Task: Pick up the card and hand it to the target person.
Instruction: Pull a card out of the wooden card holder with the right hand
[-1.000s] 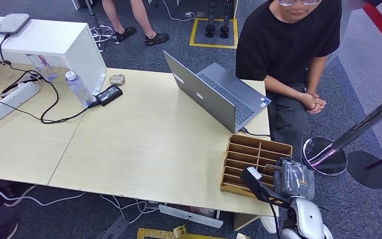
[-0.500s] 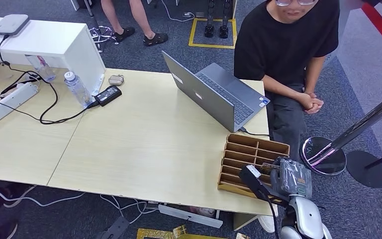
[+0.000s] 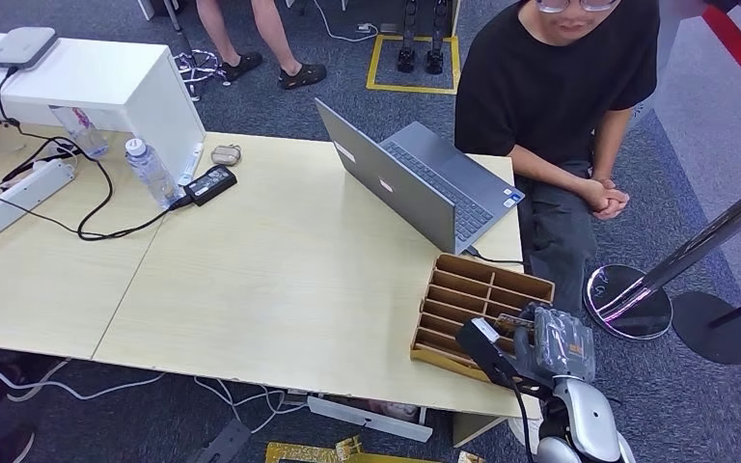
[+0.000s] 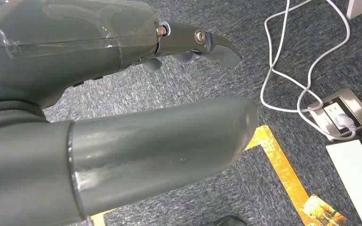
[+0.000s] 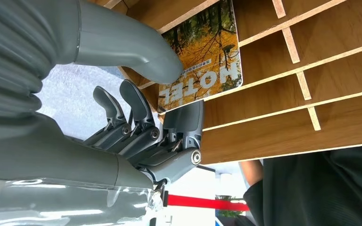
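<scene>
Grey carpet surrounded the desk (image 3: 280, 289). At its near right corner, the right hand (image 5: 136, 117) pinched the card (image 5: 202, 56), still in the wooden rack (image 3: 487, 289). Grasp step; next, lifting clear toward the seated person (image 3: 560, 87).

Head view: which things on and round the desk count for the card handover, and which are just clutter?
Job: card, pinched by right hand; wooden organiser; seated person.
Lying about: laptop, water bottle, power strip, power adapter.
</scene>
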You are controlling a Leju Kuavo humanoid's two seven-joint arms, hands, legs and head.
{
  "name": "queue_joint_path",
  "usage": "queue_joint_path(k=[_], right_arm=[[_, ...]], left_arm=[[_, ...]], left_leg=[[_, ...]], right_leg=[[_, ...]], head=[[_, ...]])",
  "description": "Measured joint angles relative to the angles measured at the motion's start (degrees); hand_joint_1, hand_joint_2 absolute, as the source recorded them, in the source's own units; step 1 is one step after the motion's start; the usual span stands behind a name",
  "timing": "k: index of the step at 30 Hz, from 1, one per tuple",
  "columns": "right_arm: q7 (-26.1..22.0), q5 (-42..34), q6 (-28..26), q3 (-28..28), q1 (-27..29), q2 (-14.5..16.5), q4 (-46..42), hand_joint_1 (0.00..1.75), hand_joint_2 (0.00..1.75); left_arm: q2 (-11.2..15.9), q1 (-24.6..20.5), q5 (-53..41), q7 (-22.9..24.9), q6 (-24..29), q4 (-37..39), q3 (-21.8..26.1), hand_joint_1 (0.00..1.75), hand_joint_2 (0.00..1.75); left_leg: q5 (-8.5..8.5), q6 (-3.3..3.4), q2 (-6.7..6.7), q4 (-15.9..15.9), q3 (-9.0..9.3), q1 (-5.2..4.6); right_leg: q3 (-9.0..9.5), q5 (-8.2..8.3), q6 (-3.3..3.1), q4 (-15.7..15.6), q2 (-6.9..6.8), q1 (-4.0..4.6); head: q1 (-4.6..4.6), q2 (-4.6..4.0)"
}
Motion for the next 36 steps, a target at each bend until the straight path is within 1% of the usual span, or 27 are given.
queue_joint_path(k=[8, 16, 29, 36], right_arm=[[0.0, -1.4, -0.5, 0.2, 0.0, 0.0, 0.0, 1.45, 1.75], [0.0, -2.6, -1.1, 0.3, 0.0, 0.0, 0.0, 1.51, 1.75], [-0.1, -4.0, -2.3, 0.5, 0.1, 0.0, -0.5, 1.50, 1.75], [-1.4, -7.9, -3.8, 0.5, 0.2, 0.0, -1.4, 1.50, 1.75]], left_arm=[[0.0, 0.0, 0.0, 0.1, 0.0, 0.0, 0.0, 0.00, 0.00], [0.0, 0.0, 0.0, 0.2, 0.0, 0.0, 0.0, 0.00, 0.00], [0.0, 0.0, 0.0, 0.6, 0.0, 0.0, 0.0, 0.00, 0.00], [0.0, 0.0, 0.0, 0.7, 0.0, 0.0, 0.0, 0.00, 0.00]], left_leg=[[0.00, 0.00, 0.00, 0.0, 0.00, 0.00], [0.00, 0.00, 0.00, 0.0, 0.00, 0.00], [0.00, 0.00, 0.00, 0.0, -0.02, 0.00], [0.00, 0.00, 0.00, 0.0, -0.03, 0.00]], right_leg=[[0.00, 0.00, 0.00, 0.0, 0.00, 0.00], [0.00, 0.00, 0.00, 0.0, 0.00, 0.00], [-0.02, 0.00, 0.00, 0.0, 0.00, 0.00], [-0.02, 0.00, 0.00, 0.0, -0.01, 0.00]], head=[[-0.01, 0.00], [-0.01, 0.00], [-0.01, 0.00], [-0.01, 0.00]])
